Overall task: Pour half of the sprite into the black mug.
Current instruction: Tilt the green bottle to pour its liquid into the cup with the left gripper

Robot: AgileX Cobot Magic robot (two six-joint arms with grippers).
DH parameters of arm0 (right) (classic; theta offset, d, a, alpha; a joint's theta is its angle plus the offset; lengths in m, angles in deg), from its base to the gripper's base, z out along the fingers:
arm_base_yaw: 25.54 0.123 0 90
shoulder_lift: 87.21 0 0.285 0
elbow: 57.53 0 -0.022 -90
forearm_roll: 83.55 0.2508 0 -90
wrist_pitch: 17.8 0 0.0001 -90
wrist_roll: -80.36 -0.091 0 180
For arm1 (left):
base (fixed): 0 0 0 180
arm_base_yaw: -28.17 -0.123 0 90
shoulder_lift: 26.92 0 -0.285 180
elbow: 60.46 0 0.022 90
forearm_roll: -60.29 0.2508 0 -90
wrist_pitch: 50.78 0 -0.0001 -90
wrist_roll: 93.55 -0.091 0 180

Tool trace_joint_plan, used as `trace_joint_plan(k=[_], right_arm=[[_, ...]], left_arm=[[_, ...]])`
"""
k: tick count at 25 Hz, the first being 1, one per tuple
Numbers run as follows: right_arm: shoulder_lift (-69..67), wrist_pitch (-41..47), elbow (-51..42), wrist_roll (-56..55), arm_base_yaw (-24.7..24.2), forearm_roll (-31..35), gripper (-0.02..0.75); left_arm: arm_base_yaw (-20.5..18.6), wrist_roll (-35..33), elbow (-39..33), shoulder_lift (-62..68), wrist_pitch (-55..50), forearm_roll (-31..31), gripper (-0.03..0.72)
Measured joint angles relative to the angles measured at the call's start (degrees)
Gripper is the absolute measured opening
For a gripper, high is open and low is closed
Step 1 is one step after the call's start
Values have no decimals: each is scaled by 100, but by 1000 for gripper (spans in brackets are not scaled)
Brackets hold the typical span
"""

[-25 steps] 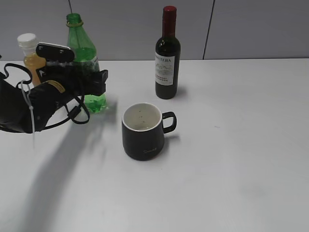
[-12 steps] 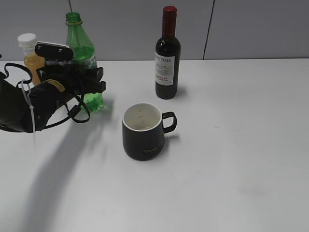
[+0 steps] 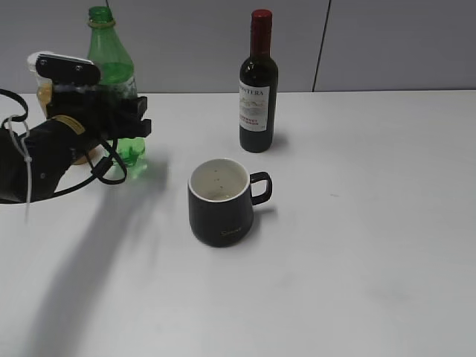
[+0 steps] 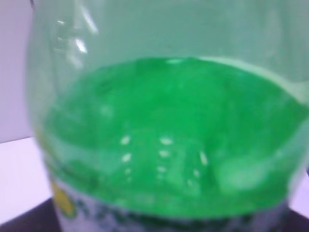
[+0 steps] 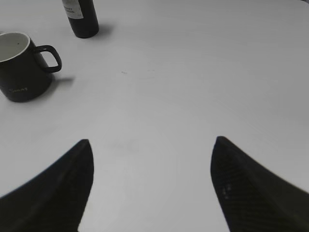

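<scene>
The sprite (image 3: 111, 67) is a tall green bottle with an open neck and a yellow ring. It stands upright at the far left, its base just above the table. My left gripper (image 3: 123, 119) is shut on its lower body. The bottle fills the left wrist view (image 4: 169, 121), with liquid in its lower part. The black mug (image 3: 220, 201) stands mid-table with its handle to the right, to the right of the bottle and nearer the front. It also shows in the right wrist view (image 5: 19, 67). My right gripper (image 5: 152, 145) is open and empty over bare table.
A dark wine bottle (image 3: 258, 82) with a red top stands behind the mug; it also shows in the right wrist view (image 5: 81, 19). An orange juice bottle (image 3: 43, 93) is mostly hidden behind my left arm. A grey wall runs behind the table.
My left gripper has lifted the sprite a little and carried it to the left. The mug and the wine bottle have not moved.
</scene>
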Motion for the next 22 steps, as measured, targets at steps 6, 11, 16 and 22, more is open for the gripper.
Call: trace_joint_plan(k=[6,11,16,22], right_arm=[[0,0,0,0,0,0,572],[0,0,0,0,0,0,572],[0,0,0,0,0,0,572],[0,0,0,0,0,5,572]], left_arm=[[302,-1062,-590,-799,0,-1080,463],[858,-2125,-1023,-1412,73,-2346,463],[1370,-3353,-1232,-1867,156,-3668,463],[2012,-4798,-1236,-2108,755,-5012,463]])
